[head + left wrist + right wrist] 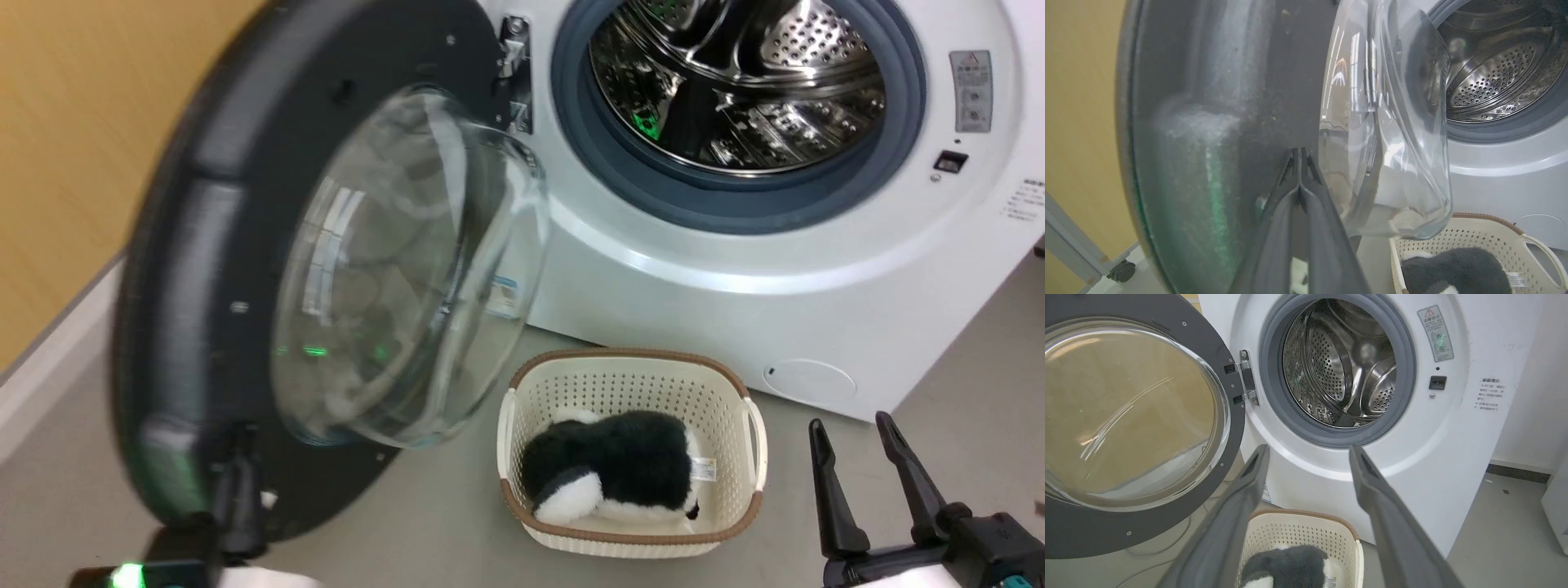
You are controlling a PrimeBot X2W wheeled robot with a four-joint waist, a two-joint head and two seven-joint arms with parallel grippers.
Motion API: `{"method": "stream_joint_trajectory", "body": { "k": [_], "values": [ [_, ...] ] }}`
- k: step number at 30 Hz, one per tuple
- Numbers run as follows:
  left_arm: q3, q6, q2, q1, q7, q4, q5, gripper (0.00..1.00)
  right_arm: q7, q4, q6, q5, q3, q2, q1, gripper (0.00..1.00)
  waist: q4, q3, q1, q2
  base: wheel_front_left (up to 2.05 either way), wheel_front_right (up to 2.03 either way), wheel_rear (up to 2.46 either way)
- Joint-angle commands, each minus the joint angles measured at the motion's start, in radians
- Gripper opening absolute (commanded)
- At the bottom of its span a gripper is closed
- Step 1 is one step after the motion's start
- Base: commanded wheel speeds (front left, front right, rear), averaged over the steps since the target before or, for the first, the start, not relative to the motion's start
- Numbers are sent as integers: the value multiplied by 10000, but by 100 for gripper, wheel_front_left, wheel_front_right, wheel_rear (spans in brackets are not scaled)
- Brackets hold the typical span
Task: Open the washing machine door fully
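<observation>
Grey floor (457, 531) lies under everything, a yellow wall (73, 163) runs along your left, and the washing machine (735, 278) stands white straight ahead. The washing machine door (196, 269) is swung wide off the opening and hangs from its metal hinge (514, 49) on the opening's left side. Its matte dark inner face and bulging glass bowl (408, 269) are turned toward you, and its outline is blurred in the head view. Beside it the grey rubber ring (588, 155) and the perforated steel drum (735, 82) are uncovered.

Your left gripper (1299, 152) is at the lower part of the door. In the left wrist view its fingers (1327, 228) are clenched together, tips meeting with nothing between them, and those tips lie at the dark inner face just beside the rim of the glass bowl. Whether they actually press on the face or stop just short, you cannot tell.

Your right gripper (851, 422) sits at the lower right of the head view, well apart from the door. Its fingers (1229, 522) are spread wide, released, gripping nothing and touching nothing; between them the right wrist view looks onto the machine's white front below the ring.

On the floor just before the machine sits a cream perforated basket (755, 441) with a brown rim, and in it lies a black and white plush toy (620, 465).
</observation>
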Motion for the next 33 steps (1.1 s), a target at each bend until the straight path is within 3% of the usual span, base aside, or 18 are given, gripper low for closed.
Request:
{"method": "stream_joint_trajectory", "body": {
  "k": [1, 17, 33],
  "values": [
    [204, 81, 73, -177, -13, 96, -102, 0, -44, -22, 8, -34, 21, 30, -142, 100, -87, 86, 0, 0, 0, 0, 0],
    [3004, 3, 70, -1771, -13, 1597, -972, 0, -44, -174, 8, -299, -172, 30, -708, 100, -943, 1062, 0, 0, 0, 0, 0],
    [5075, -439, 899, -3426, -13, 3653, -1406, 0, -44, -186, 8, -485, -307, 30, -1134, 100, -1539, 1683, 0, 0, 0, 0, 0]
  ]
}}
